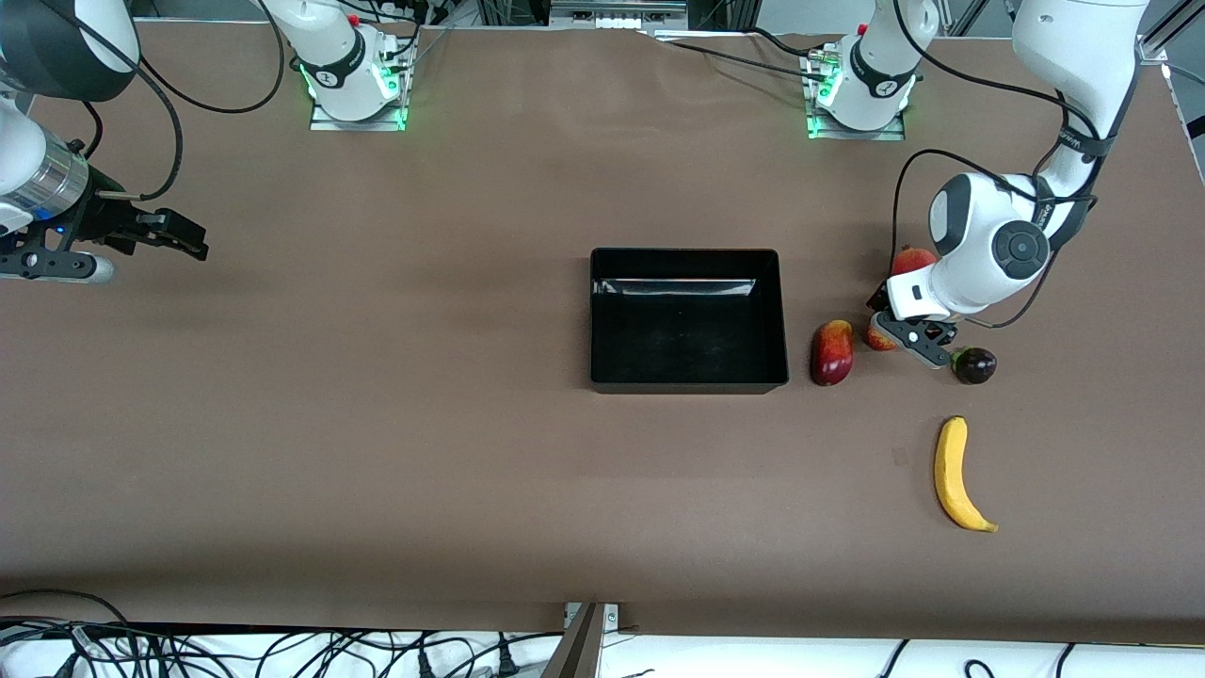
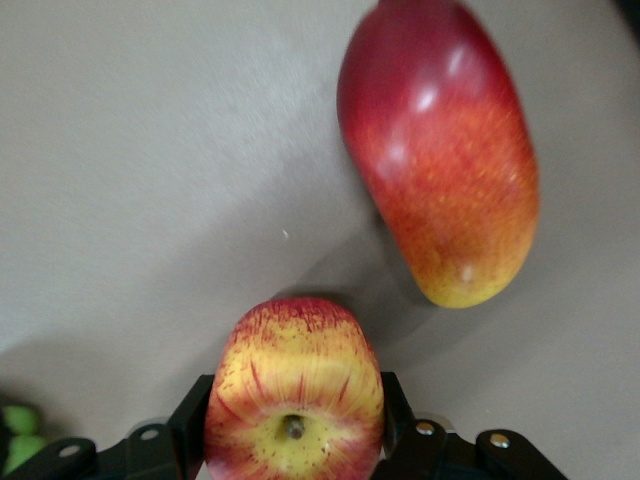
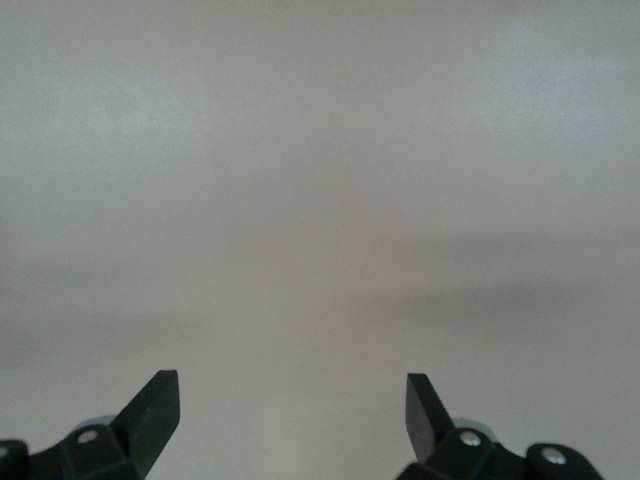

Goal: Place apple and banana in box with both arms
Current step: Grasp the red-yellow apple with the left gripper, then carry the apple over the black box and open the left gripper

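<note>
The apple, red streaked with yellow, sits on the table between my left gripper's fingers. The left gripper is down at the table and shut on the apple, a pad pressed to each side. The yellow banana lies alone, nearer to the front camera than the apple. The black box stands mid-table with nothing in it. My right gripper hovers open over bare table at the right arm's end, and the right wrist view shows nothing between the right gripper's fingers.
A red-and-orange mango lies between the box and the apple, close to the gripper; the same mango shows in the left wrist view. A red pomegranate and a dark purple fruit flank the left gripper.
</note>
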